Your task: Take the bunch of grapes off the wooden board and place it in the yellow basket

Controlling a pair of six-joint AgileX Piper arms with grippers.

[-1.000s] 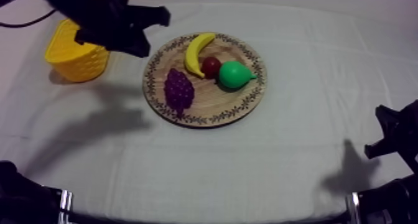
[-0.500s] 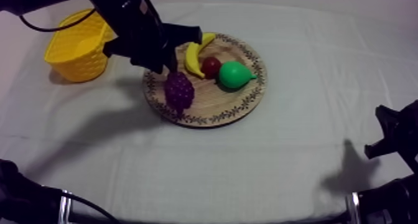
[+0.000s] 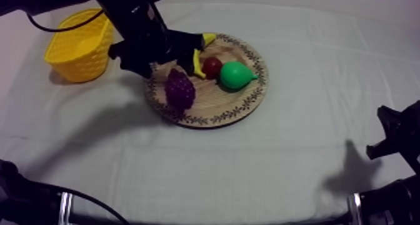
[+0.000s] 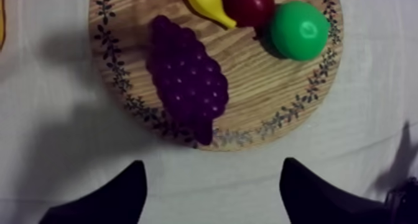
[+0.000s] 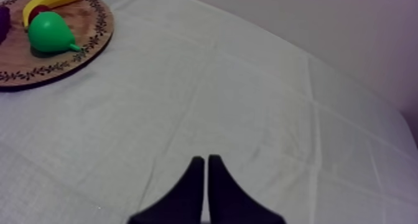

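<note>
Currently left gripper (image 4: 210, 196) gapes empty over bunch of grapes (image 3: 179, 91), top view centre-left; skewed close could clip banana (image 4: 208, 5).

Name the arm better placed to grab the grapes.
Left. The left hand is open right by the bunch of grapes on the wooden board; the right hand is shut over cloth, away from the board.
</note>
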